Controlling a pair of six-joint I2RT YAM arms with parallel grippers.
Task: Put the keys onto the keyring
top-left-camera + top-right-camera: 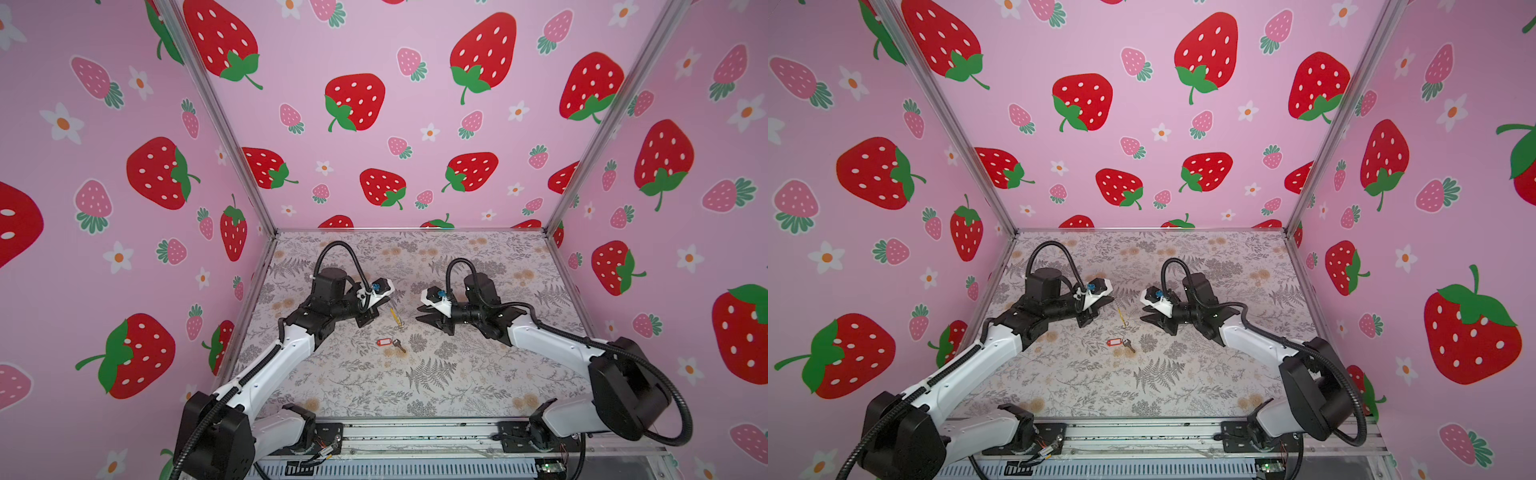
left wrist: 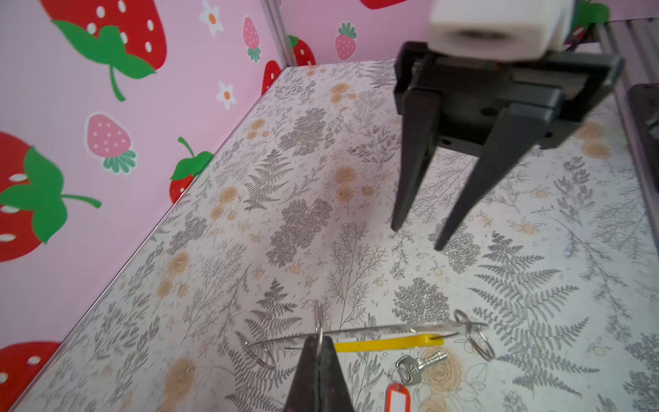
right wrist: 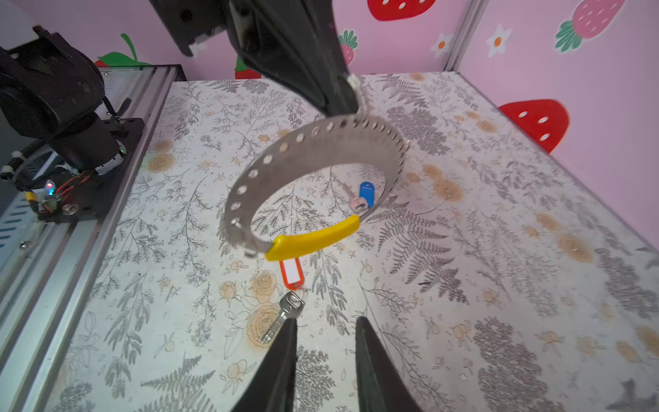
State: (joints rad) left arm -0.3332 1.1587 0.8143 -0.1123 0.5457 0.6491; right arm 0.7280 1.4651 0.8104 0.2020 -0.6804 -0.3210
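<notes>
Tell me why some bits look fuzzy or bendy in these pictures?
In both top views the wide lens makes the corner posts lean outward, and the keyring is only a thin sliver. Left wrist view: the white block on the right claw is smeared, too close. Right wrist view: the left claw is blurry; the keyring's yellow piece looks clearer.

I get both top views from high on the near side, looking down toward the far wall (image 1: 415,50) across the whole counter (image 1: 457,386). Wrist cameras sit close behind the left hand (image 2: 318,342) and right hand (image 3: 326,321), facing each other, sharing the keyring (image 3: 321,142)
</notes>
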